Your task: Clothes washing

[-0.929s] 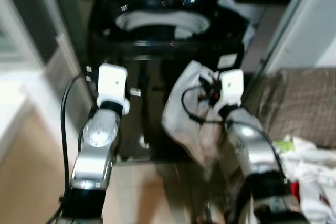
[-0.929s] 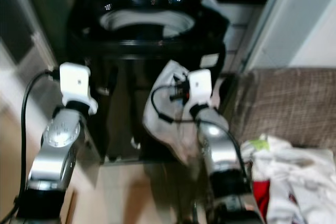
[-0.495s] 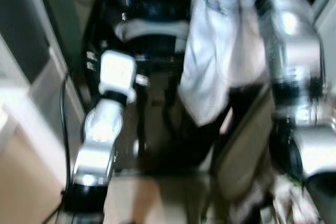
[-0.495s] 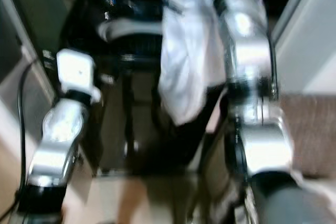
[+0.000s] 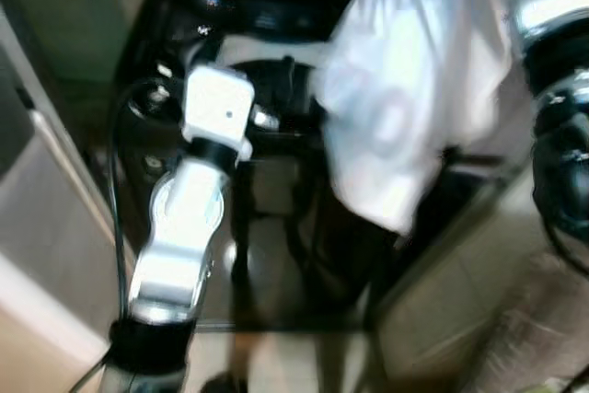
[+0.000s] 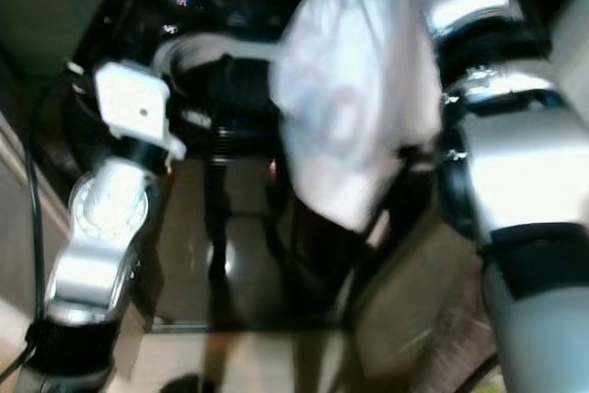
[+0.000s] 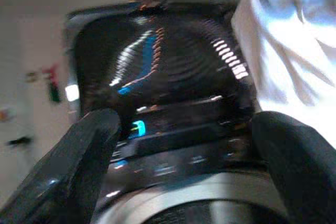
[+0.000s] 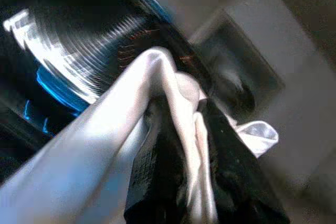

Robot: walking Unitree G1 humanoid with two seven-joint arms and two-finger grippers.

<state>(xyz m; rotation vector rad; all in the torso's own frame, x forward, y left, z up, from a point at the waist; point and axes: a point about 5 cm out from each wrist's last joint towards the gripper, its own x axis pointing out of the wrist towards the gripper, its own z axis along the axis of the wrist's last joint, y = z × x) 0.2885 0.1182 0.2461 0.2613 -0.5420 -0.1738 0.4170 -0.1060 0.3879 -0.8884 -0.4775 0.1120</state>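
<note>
The right end effector [image 8: 178, 145], clamped on a white garment [image 5: 405, 108], holds it high to clear the washer [image 5: 276, 52] rim, while the left end effector [image 7: 178, 156] waits spread apart at the drum

No readable text, label or number on the blurred washing machine [image 5: 276, 71] or its glowing panel [image 7: 157, 129]

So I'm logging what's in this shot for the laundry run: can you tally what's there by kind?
Washing machines: 1, the black top-loader, drum open.
Garments: 1, a white garment hanging from the right gripper, above the machine's front.
Grippers: 2, the right shut on the cloth, the left gripper open, facing the machine.
Total: 4.
</note>
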